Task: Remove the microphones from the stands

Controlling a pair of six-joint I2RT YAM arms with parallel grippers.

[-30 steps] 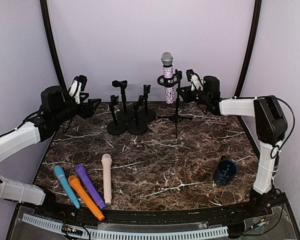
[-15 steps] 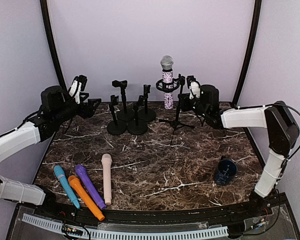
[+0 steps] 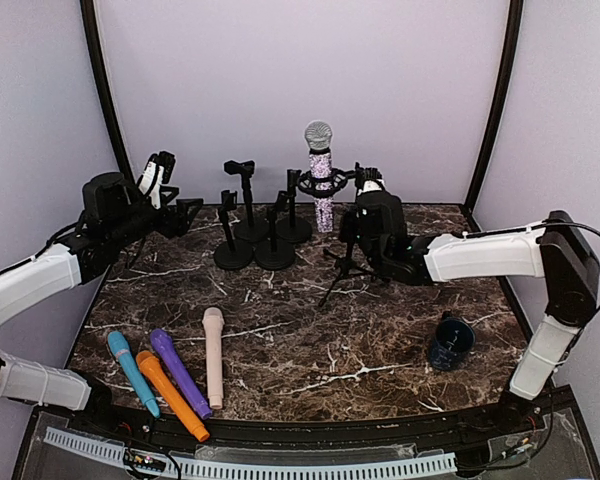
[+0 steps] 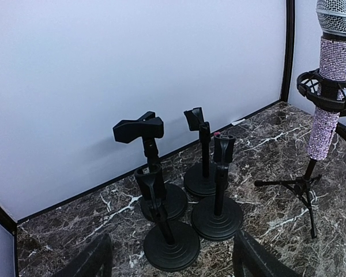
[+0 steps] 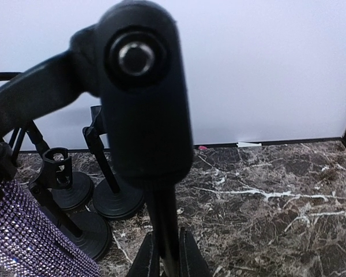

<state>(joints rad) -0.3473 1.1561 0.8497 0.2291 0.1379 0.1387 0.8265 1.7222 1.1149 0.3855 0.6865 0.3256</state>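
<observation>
A glittery lilac microphone [image 3: 321,185] with a silver mesh head stands upright in the ring of a black tripod stand [image 3: 342,268] at the back middle of the table. My right gripper [image 3: 365,208] is shut on the stand's pole [image 5: 164,222], just below its knob; the microphone's body [image 5: 20,239] shows at the lower left of the right wrist view. My left gripper [image 3: 160,172] hovers open and empty at the back left. In its wrist view the microphone [image 4: 327,98] and stand [image 4: 303,186] are at the far right, well away from its fingers [image 4: 95,259].
Several empty black round-base stands [image 3: 255,235] cluster left of the tripod stand. Several coloured microphones lie at the front left: blue [image 3: 132,370], orange [image 3: 170,395], purple [image 3: 180,372], pink [image 3: 213,352]. A dark blue cup [image 3: 450,342] sits at the right.
My right arm has swung left, carrying the tripod stand and its microphone leftwards, closer to the cluster of round-base stands. The left arm has not moved.
</observation>
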